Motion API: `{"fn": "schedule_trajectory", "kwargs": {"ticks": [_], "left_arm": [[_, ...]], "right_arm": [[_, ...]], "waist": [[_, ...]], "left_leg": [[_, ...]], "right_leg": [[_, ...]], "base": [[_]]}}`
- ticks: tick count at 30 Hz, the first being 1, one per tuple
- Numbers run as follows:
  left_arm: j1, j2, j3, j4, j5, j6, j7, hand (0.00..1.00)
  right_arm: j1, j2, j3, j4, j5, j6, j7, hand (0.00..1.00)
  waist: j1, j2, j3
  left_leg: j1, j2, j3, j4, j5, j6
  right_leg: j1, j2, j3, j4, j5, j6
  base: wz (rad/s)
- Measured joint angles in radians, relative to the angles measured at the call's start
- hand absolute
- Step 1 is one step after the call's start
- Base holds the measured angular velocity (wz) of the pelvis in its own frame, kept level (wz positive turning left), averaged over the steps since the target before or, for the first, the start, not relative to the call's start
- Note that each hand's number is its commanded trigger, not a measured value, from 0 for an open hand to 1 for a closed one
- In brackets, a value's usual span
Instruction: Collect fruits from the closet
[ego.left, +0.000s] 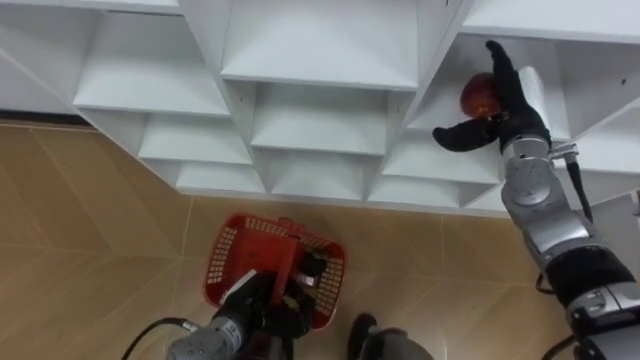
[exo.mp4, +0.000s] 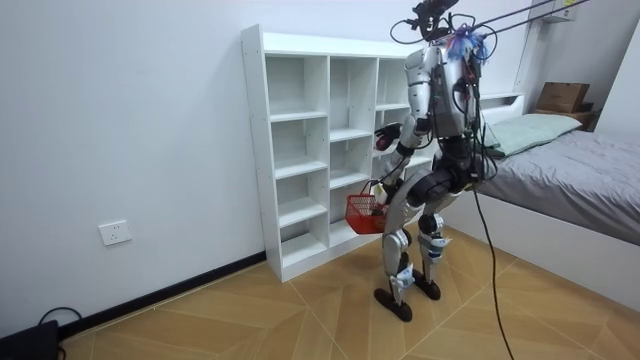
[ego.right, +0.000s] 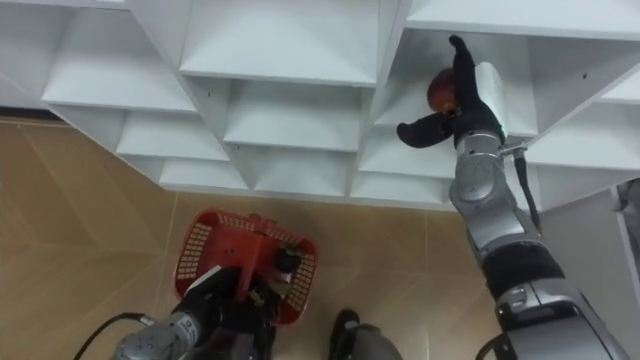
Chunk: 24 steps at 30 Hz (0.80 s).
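A humanoid robot stands bent slightly forward, facing a white open-shelved closet. Its right hand reaches into a compartment of the right-hand column, fingers straight and thumb spread. They rest against a red fruit that sits on the shelf there. Its left hand, held low over the wooden floor, is curled round the handle of a red basket.

Round, glossy dark-red fruit — on a shelf in the right-hand column of the white open-fronted closet.
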<state>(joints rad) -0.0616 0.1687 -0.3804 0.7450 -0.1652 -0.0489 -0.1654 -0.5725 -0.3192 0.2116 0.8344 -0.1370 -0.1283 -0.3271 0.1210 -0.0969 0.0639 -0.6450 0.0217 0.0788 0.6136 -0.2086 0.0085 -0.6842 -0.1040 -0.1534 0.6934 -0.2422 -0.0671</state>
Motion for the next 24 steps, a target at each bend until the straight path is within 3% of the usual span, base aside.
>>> {"fn": "schedule_trajectory", "kwargs": {"ticks": [10,17,24], "left_arm": [[-0.002,0.006,-0.007,-0.034,0.0,0.0,-0.004,1.0],[-0.001,0.012,-0.008,-0.047,-0.001,0.0,-0.006,1.0],[-0.001,0.015,-0.007,-0.05,0.0,0.0,-0.006,1.0]], "right_arm": [[-0.004,-0.008,0.0,0.016,-0.021,0.0,-0.051,0.0],[-0.007,-0.01,0.0,0.017,-0.031,-0.002,-0.067,0.0],[-0.008,-0.012,0.0,0.017,-0.034,-0.002,-0.067,0.0]], "waist": [[0.022,-0.001,0.0024],[0.023,0.001,0.0034],[0.023,0.001,0.0037]], "left_leg": [[-0.053,0.006,-0.003,0.07,-0.027,-0.007],[-0.086,0.018,-0.01,0.143,-0.067,-0.011],[-0.089,0.019,-0.011,0.144,-0.071,-0.013]], "right_leg": [[-0.052,-0.005,-0.004,0.068,-0.021,-0.018],[-0.074,-0.004,-0.012,0.124,-0.054,-0.024],[-0.076,-0.002,-0.012,0.124,-0.057,-0.025]], "base": [[0.0],[0.0],[0.0]]}}
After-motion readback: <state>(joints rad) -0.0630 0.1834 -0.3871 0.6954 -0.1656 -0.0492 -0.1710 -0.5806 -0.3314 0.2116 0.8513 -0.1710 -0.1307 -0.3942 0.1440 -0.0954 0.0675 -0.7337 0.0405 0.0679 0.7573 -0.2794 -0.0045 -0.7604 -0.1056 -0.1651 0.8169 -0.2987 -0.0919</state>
